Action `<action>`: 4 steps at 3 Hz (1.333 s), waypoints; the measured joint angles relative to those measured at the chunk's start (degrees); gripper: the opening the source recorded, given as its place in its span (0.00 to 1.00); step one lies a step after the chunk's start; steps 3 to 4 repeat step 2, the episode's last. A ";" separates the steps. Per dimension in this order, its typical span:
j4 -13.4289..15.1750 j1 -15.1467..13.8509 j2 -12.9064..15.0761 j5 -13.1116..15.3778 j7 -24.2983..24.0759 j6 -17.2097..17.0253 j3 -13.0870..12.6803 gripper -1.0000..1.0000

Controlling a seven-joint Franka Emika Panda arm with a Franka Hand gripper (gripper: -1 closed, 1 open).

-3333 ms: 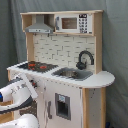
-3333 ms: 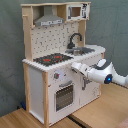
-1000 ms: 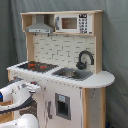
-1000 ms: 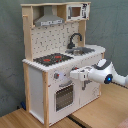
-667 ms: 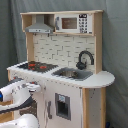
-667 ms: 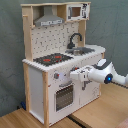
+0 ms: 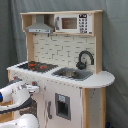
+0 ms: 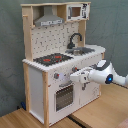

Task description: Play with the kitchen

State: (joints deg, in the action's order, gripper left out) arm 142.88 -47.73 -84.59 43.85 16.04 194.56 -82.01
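White and light wood: the kitchen (image 8: 60, 65) stands upright on a wooden floor before a grey curtain (image 7: 115, 45), its front towards the arm so every control can be reached.
Worktop: the black-red hob (image 8: 52, 58) lies flat beside the silver sink (image 7: 72, 74), with the black faucet (image 7: 85, 59) arching over the basin, as on a real counter.
Upper shelf: the grey hood (image 7: 39, 26) sits directly above the hob, and a toy microwave (image 7: 75, 23) sits beside it.
Front panel: knobs (image 8: 56, 76) line the strip under the worktop, above the oven door (image 8: 64, 96).
Arm: the white arm (image 8: 107, 75) reaches in level from the second exterior view's right, which suits a sideways approach to the front.
Gripper: the gripper (image 8: 74, 77) is at knob height, just in front of the panel; I cannot tell how far open it is, or whether it touches or holds anything.
Likely step: lining up on a knob, judging by that height.
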 joint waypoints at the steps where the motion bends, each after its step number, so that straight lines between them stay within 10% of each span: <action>1: 3.40 2.78 0.34 -0.02 -0.73 3.41 1.46 1.00; 2: 7.04 7.20 0.35 -0.02 -0.77 3.40 3.32 1.00; 4: 7.04 7.20 0.35 -0.02 -0.77 3.40 3.32 1.00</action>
